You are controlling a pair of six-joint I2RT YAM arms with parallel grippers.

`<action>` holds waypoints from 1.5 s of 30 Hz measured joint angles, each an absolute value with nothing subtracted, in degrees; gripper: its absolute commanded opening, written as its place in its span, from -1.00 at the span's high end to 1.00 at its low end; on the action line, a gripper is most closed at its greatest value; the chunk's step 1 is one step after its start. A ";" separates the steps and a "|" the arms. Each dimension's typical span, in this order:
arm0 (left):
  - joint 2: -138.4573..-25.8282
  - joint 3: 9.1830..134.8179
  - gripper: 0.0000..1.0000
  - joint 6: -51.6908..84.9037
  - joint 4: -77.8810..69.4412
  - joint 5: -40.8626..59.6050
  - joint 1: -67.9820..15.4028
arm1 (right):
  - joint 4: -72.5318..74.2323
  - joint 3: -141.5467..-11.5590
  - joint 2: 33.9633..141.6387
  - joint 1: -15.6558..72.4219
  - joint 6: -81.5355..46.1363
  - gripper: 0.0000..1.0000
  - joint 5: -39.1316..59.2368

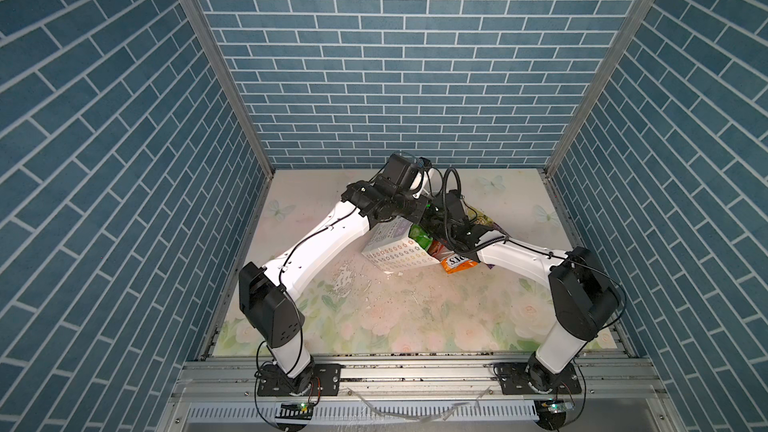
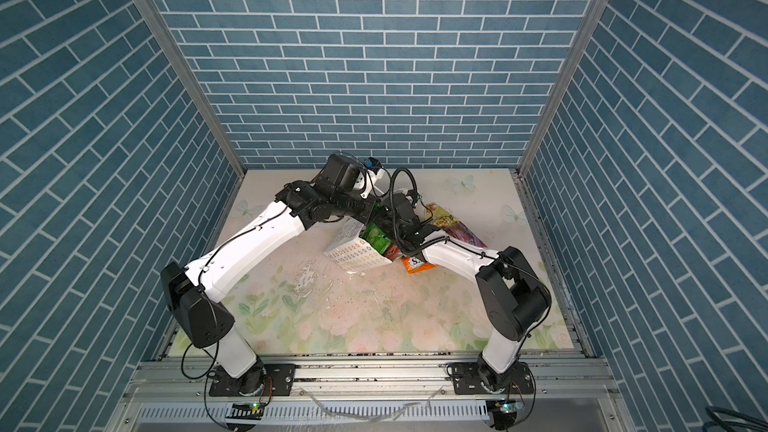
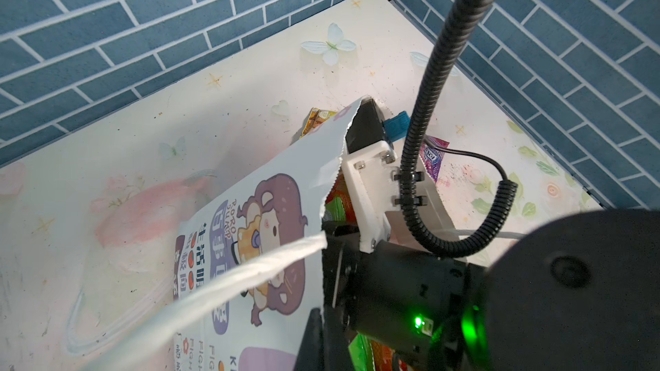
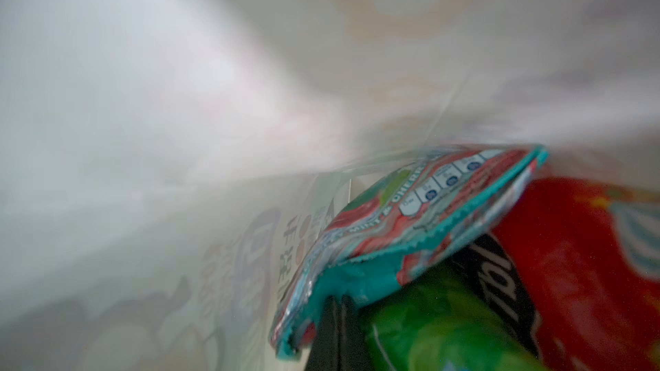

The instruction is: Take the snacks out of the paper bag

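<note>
Teal packet [image 4: 410, 230] lies closest, its lower edge against the right claw [image 4: 332, 337]. The claw's fingers are together inside the paper bag [image 1: 390, 253]; whether they pinch that packet cannot be told. Green packet [image 4: 439, 319] and red packet [image 4: 585, 273] lie just beside it. Left claw [image 1: 409, 209], also closed, hangs over the bag's 12 o'clock side, near the cord handle [image 3: 232, 273]. The bag lies tipped mid-table [image 1: 415, 317], mouth toward 3 o'clock. Orange packet [image 1: 457, 264] sits at its 4 o'clock, purple packet [image 2: 465, 234] at 2 o'clock.
</note>
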State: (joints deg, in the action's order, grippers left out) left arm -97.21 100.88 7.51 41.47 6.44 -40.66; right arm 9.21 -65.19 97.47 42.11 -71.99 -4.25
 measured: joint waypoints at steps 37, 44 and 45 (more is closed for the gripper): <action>-95.83 98.48 1.00 6.76 37.91 6.74 -39.62 | -14.50 -65.47 80.84 41.34 -50.96 0.74 -3.62; -95.85 98.10 1.00 7.07 37.15 7.77 -39.62 | -18.55 -66.06 81.78 41.32 -50.68 0.68 -0.89; -95.83 98.10 1.00 7.07 37.15 7.77 -39.62 | -19.25 -66.30 82.19 41.30 -50.63 0.65 -0.58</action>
State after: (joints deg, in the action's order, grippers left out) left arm -95.83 98.10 7.07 37.15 7.77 -39.62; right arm -19.25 -66.30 82.19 41.30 -50.63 -0.58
